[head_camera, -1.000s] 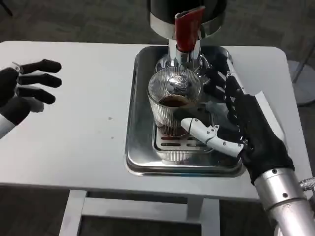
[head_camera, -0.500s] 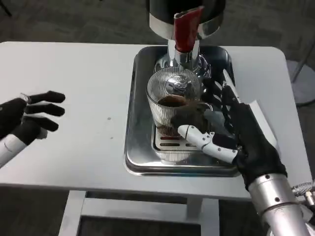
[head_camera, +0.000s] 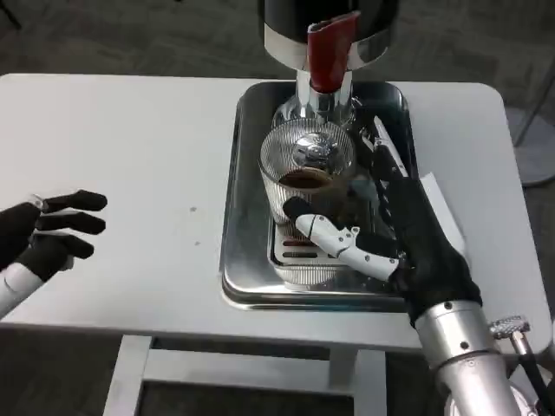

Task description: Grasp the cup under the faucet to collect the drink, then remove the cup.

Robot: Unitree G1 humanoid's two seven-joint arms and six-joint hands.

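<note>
Now at the collecting step: ribbed glass cup (head_camera: pixel 305 178) centre frame, under the red faucet (head_camera: pixel 329 54), standing on the steel drip tray (head_camera: pixel 251 282), dark drink inside. Right hand (head_camera: pixel 408 243) open around it, thumb across the front. Left hand (head_camera: pixel 43 230) lower left, fingers apart, holding nothing. Next, likely: lift level, pull clear of the spout.

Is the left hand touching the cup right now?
No, the left hand hovers over the bare table far left of the cup, which only the right hand reaches.
</note>
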